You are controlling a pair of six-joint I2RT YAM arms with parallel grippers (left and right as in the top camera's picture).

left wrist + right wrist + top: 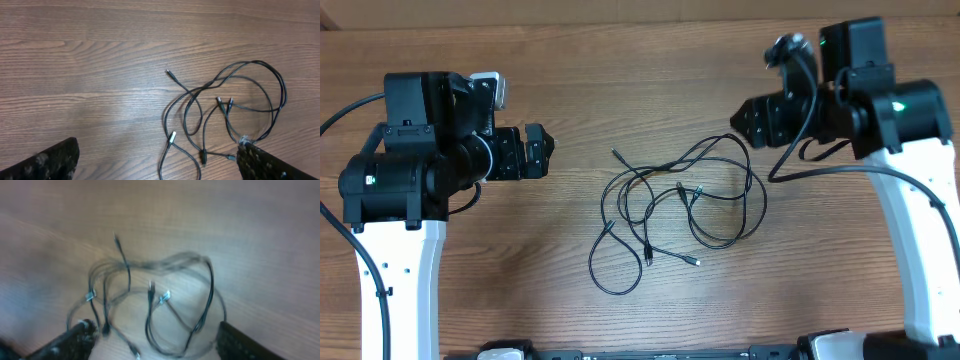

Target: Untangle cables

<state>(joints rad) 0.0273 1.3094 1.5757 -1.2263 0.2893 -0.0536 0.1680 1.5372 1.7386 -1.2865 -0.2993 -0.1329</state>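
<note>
You have one wooden table [640,60], and it carries everything here. Two arms stand at it, one on each side. The left arm [395,180] reaches in from the left, and the right arm [900,120] reaches in from the upper right. Each arm trails its own thick black wire [820,170], which is not part of the bundle. The left tool [546,150] points right toward the middle of the table. Its two fingers [45,162] sit at opposite lower corners of the left wrist view, so its jaws are spread wide with nothing between them. The right tool [736,120] points left and down. Its fingers [65,342] also stand apart and empty, although that wrist view is blurred. Both tools are held clear of the cords. The right tool is nearer to them, just beside the bundle's upper right loop. The cables [672,200] lie flat on the table between the two tools, in a single loose tangle of thin black strands. There are wide loops on the right and a long loop sagging to the lower left. The strands cross each other in the middle, so you cannot count the separate cords. At least six small plug ends show. One [616,152] pokes out at the upper left, two [688,189] lie close together inside the tangle, and the others sit along the lower edge.
</note>
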